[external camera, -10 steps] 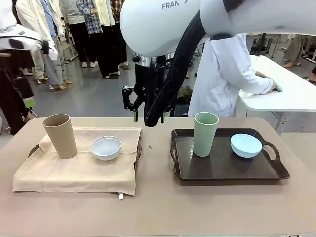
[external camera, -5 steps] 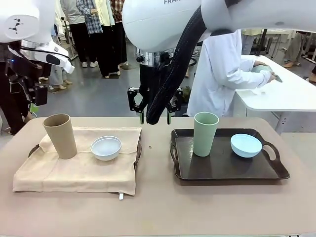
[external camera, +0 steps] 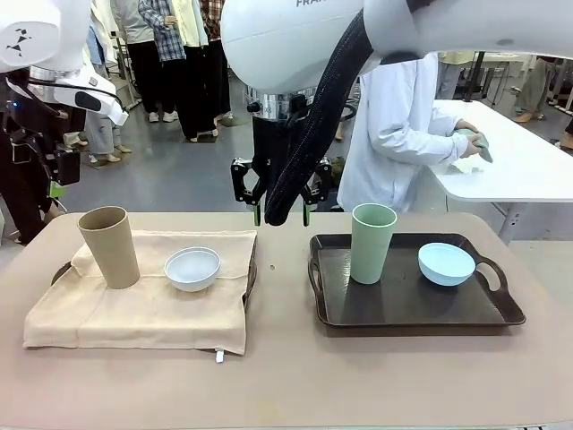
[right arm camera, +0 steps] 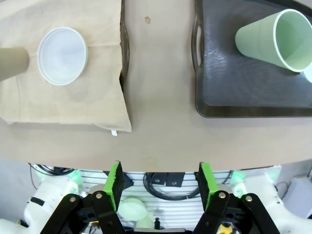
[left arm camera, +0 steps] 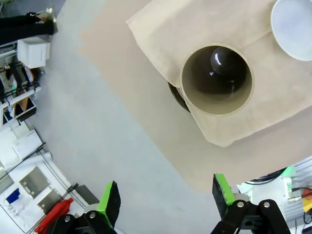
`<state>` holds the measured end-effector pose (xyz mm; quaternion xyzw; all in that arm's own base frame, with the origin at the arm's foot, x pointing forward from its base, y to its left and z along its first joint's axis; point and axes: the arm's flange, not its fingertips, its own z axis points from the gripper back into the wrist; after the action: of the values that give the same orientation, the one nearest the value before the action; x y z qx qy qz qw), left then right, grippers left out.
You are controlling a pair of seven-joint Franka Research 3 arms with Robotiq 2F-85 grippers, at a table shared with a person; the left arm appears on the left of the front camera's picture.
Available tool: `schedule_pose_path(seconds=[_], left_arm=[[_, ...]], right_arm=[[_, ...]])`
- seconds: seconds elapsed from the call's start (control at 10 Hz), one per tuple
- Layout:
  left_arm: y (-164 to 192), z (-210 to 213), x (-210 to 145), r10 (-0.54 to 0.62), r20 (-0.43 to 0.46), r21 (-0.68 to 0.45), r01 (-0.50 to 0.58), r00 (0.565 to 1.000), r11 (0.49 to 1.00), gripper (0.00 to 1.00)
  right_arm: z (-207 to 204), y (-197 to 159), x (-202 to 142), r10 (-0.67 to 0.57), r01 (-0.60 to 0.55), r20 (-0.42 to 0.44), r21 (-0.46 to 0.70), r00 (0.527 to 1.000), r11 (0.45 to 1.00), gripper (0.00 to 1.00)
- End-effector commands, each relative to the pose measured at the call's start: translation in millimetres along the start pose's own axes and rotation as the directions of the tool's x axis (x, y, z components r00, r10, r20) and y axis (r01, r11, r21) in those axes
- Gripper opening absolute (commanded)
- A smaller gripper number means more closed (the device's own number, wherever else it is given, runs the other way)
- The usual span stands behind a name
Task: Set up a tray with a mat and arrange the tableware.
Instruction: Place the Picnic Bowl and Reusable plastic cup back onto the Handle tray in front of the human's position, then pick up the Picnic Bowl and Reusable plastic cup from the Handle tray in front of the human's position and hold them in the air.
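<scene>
Your left fingers (left arm camera: 109, 197) and right fingers (right arm camera: 115, 181) stand apart, empty; pinch the tan cup (left arm camera: 217, 80) ahead of the left pair mid-wall: likely light, stiff, slippery.

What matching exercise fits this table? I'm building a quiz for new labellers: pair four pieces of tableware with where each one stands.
1 tan cup
2 white bowl
3 green cup
4 blue bowl

A bare tray, right part
B mat, left end
C bare tray, left part
D mat, right half

Pairs: 1-B, 2-D, 3-C, 4-A.
</scene>
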<state>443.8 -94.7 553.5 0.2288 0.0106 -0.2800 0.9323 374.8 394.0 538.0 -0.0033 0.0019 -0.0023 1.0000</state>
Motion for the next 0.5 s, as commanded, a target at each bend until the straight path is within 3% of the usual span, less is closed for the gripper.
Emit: schedule_pose_path(seconds=[0.0,0.4], left_arm=[[-2.4,-2.0,-2.6,-0.002,0.014,0.021,0.002,1.000,1.000,1.00],[-2.4,-2.0,-2.6,-0.002,0.014,0.021,0.002,1.000,1.000,1.00]], right_arm=[[0.2,-0.6,0.1,-0.002,0.002,0.006,0.004,1.000,1.000,0.79],[0.2,-0.6,0.1,-0.002,0.002,0.006,0.004,1.000,1.000,0.79]])
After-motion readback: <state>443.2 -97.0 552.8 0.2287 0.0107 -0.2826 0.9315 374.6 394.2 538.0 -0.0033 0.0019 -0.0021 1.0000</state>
